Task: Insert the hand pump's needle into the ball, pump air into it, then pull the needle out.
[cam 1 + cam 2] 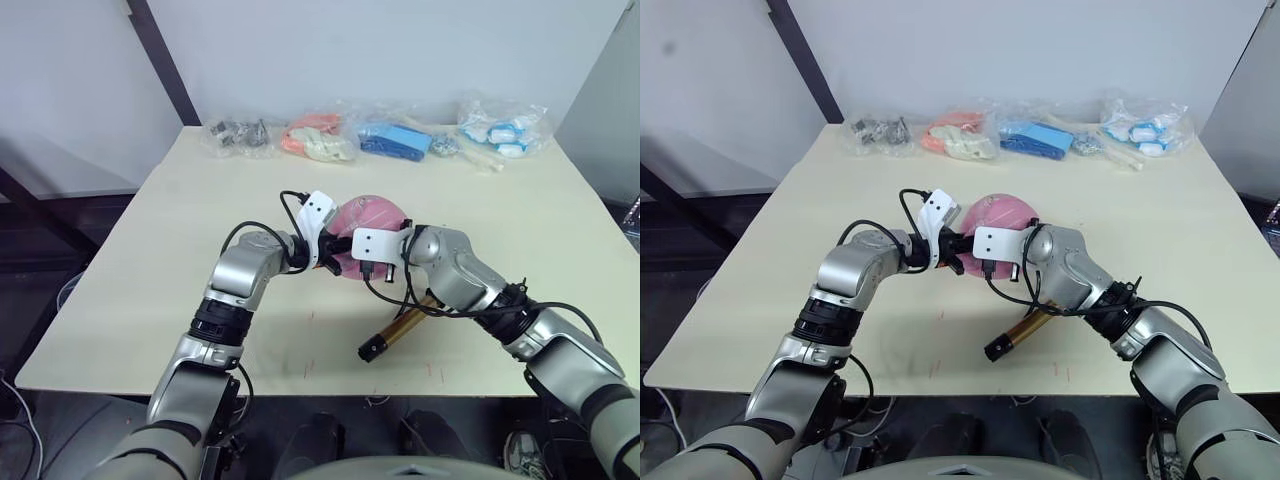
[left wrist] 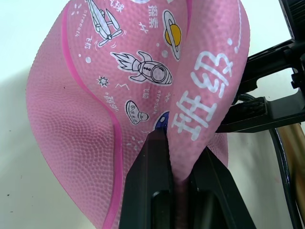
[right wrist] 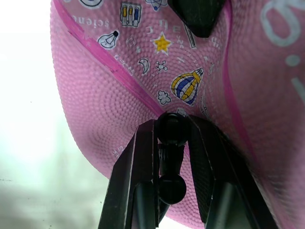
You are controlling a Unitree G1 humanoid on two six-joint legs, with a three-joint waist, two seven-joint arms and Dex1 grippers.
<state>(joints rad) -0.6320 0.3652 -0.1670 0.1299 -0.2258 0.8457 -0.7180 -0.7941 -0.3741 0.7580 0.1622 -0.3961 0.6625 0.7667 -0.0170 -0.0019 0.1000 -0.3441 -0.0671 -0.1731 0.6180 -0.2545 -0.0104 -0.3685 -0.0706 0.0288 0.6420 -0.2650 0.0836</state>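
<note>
At mid-table we see the ball (image 1: pixel 372 218), dented, between our 2 grippers. Our left gripper (image 2: pixel 177 179) is closed, pinching a fold of its skin. Our right gripper (image 3: pixel 171 138) clamps the needle (image 3: pixel 170 143) fitting, its tip against the ball. Beside it, the hand pump (image 1: pixel 397 332) lies under our right arm.

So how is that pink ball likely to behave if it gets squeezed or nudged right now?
The pink ball looks underinflated: a fold of its skin is pinched in the left gripper, so it will probably give and crease rather than push back. Sagging like that, it seems unlikely to roll far. Its pebbled rubber surface should grip reasonably well.
</note>
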